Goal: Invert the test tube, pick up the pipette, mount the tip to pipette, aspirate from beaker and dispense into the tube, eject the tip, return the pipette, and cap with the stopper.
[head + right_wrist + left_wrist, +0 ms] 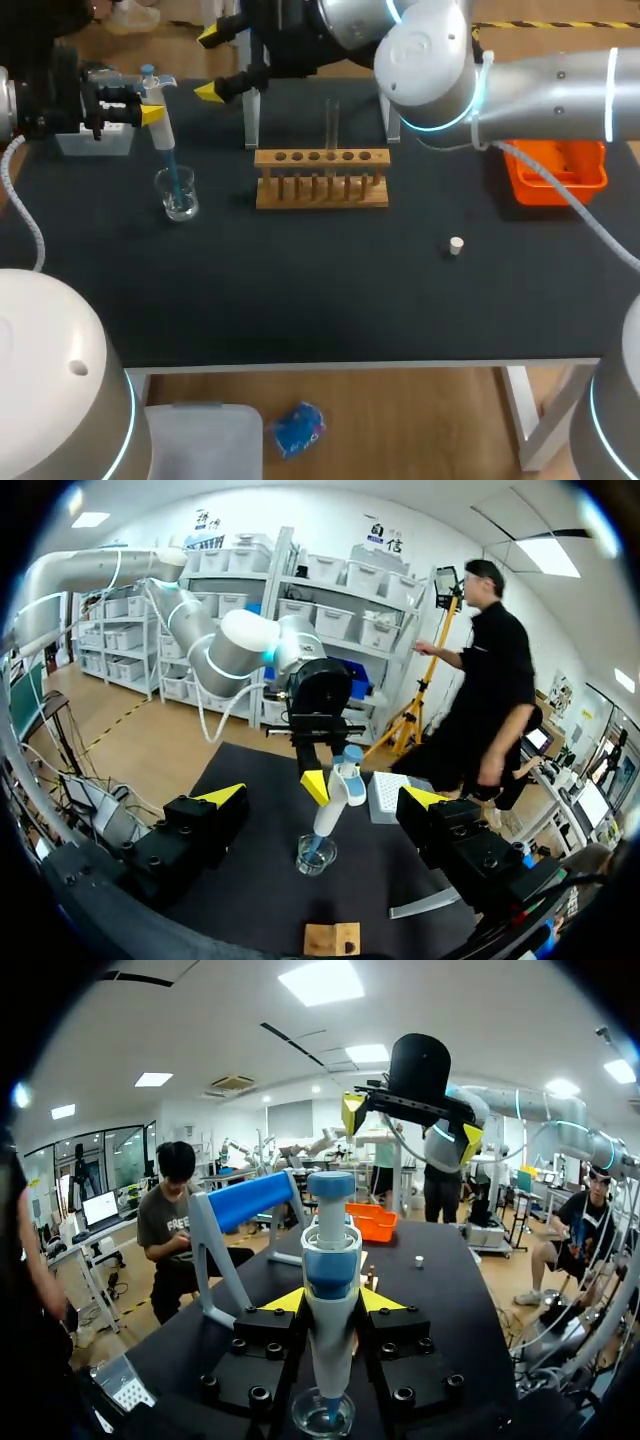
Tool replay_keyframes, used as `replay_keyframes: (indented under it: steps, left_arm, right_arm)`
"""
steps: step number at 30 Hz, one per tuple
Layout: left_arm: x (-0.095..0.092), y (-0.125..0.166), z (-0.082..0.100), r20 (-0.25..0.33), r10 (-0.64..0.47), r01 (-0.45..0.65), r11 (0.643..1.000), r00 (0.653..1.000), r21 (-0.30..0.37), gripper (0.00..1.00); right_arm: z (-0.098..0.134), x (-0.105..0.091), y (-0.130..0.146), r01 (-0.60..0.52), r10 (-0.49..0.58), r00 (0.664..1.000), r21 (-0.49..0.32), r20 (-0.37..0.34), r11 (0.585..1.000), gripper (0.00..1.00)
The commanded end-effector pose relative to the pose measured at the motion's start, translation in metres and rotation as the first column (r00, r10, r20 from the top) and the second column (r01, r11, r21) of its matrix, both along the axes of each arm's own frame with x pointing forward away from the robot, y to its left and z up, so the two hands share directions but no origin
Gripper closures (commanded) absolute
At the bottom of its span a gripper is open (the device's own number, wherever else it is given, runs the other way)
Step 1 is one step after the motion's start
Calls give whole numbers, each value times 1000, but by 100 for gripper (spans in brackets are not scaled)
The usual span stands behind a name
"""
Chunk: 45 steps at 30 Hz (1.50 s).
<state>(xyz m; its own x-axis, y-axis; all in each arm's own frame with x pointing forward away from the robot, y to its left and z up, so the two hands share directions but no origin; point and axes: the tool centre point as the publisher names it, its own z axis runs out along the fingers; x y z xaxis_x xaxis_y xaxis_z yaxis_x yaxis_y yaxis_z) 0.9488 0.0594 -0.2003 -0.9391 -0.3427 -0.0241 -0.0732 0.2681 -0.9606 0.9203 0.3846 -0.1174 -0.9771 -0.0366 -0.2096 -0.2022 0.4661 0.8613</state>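
Black worktop [300, 300] seen from above: the left gripper [152, 113] pinches the pipette [165, 140] by the far left corner, its tip down in the beaker [178, 195], apparently to aspirate; the test tube [332, 125] stands in the rack [320, 178]. Left wrist: fingers [283, 1303] clamp the pipette upright. Right wrist: right gripper [325, 797] hangs spread, empty, closing in on the pipette's top

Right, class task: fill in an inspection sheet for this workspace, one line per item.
Surface: black table.
Job's things: pipette tip down in beaker; tube upright in rack; stopper loose, right of rack; tip box far left.
Clutter: orange tray, far right.
End effectors: left end effector shut on pipette; right end effector open, behind rack.
Cables: left cable and right cable hang off the arms.
Surroundings: people, shelves of bins.
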Motion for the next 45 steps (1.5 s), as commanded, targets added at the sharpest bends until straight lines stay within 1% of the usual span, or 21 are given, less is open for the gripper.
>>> replay_keyframes:
  steps: [1, 9, 10, 12, 14, 15, 16, 17, 18, 19, 20, 26, 31, 38, 45]
  left_arm:
    - [1, 1, 0, 1, -5, 5, 1000, 1000, -2, 100]
    - [1, 1, 0, 1, -5, 5, 1000, 1000, -2, 100]
    - [1, 1, 0, 1, -5, 5, 1000, 1000, -2, 100]
    - [1, 1, 0, 1, -5, 5, 1000, 1000, -2, 100]
    - [1, 1, 0, 1, -5, 5, 1000, 1000, -2, 100]
    - [1, 1, 0, 1, -5, 5, 1000, 1000, -2, 100]
    - [1, 1, 0, 1, -5, 5, 1000, 1000, -2, 100]
    - [1, 1, 0, 1, -5, 5, 1000, 1000, -2, 100]
    - [1, 1, 0, 1, -5, 5, 1000, 1000, -2, 100]
    - [1, 1, 0, 1, -5, 5, 1000, 1000, -2, 100]
    - [1, 1, 0, 1, -5, 5, 1000, 1000, -2, 100]
    - [1, 1, 0, 1, -5, 5, 1000, 1000, -2, 100]
    - [1, 1, 0, 1, -5, 5, 1000, 1000, -2, 100]
    - [1, 1, 0, 1, -5, 5, 1000, 1000, -2, 100]
    - [1, 1, 0, 1, -5, 5, 1000, 1000, -2, 100]
  right_arm:
    - [2, 2, 3, 6, -6, 1000, -52, -2, 999, 0]
    - [2, 2, 3, 6, -6, 1000, -52, -2, 999, 0]
    - [2, 2, 3, 7, -7, 1000, -47, -10, 999, 0]
    - [2, 2, 6, 20, -21, 1000, -48, -17, 999, 0]
    - [4, 1, 10, 4, -5, 1000, -42, -29, 999, 0]
    - [4, 1, 12, 12, -13, 1000, -52, -24, 999, 0]
    - [6, 1, 14, 9, -10, 999, -35, -37, 999, 5]
    - [9, 0, 16, -4, 3, 999, -28, -38, 1000, 51]
    - [11, -1, 17, 0, -1, 999, -31, -32, 1000, 64]
    - [12, 0, 19, 2, -3, 1000, -28, -29, 1000, 80]
    - [14, -1, 21, -4, 3, 1000, -17, -29, 1000, 100]
    - [14, 2, 33, -7, 7, 1000, -2, -30, 1000, 100]
    - [7, 3, 45, -4, 4, 999, 15, -38, 1000, 100]
    - [7, 7, 61, -12, 13, 999, 26, -41, 1000, 100]
    - [8, 12, 73, -1, 4, 999, 83, -36, 997, 100]
